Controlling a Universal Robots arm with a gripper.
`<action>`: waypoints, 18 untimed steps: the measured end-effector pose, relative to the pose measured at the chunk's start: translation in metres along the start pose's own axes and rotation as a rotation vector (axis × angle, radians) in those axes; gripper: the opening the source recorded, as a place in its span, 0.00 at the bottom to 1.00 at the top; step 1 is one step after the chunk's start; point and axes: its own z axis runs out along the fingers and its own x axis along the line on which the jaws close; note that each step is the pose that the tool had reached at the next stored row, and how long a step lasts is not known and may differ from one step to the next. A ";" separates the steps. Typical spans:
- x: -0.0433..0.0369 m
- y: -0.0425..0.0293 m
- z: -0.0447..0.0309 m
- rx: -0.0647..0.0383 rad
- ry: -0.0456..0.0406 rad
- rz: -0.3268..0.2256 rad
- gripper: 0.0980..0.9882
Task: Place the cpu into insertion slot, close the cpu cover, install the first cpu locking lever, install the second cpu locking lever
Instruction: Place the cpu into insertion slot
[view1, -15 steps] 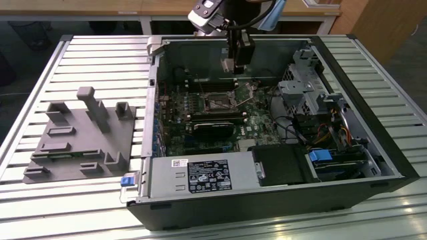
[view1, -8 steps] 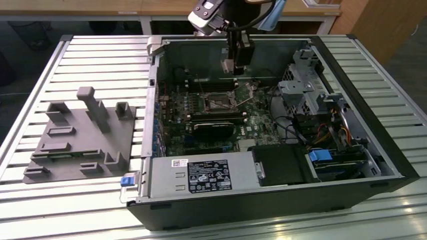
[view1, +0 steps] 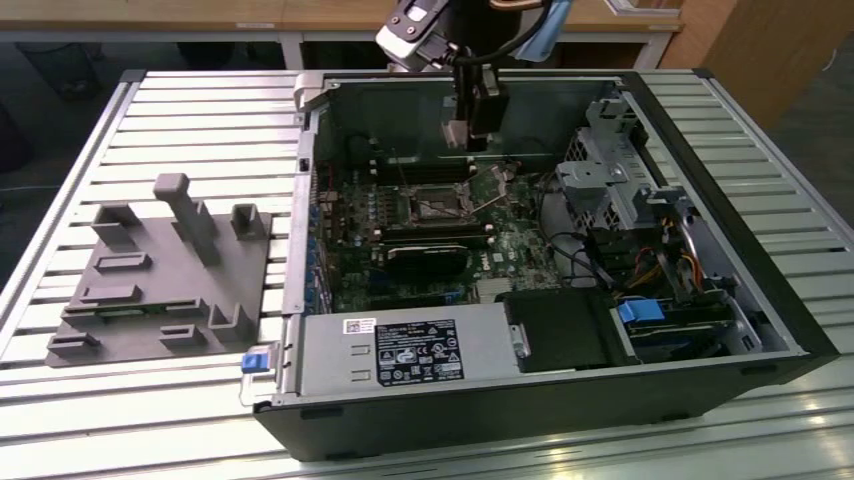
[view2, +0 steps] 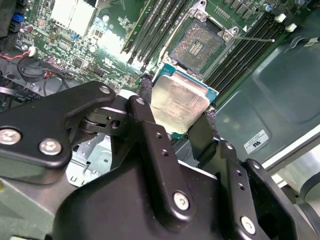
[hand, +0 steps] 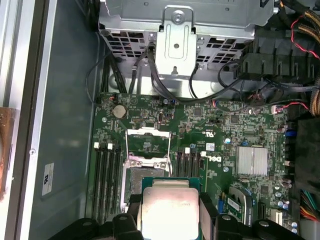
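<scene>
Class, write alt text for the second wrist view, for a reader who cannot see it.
The black pincer grips the cpu, a flat silver-topped chip, by two opposite edges above the green motherboard. Just beyond it lies the insertion slot, uncovered and empty, with long black memory slots on both sides.

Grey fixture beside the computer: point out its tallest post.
The slim post between the two squat blocks; it rises well above every other upright on the fixture.

Slatted metal table (view1: 200, 110) under an open computer case (view1: 534, 412) and a grey fixture (view1: 147, 290).
</scene>
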 end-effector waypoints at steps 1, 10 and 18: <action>0.0000 -0.0001 0.0008 0.000 0.0001 0.000 0.50; 0.0026 -0.0011 0.0148 0.000 -0.0001 0.000 0.50; 0.0025 -0.0018 0.0222 0.000 -0.0002 0.000 0.50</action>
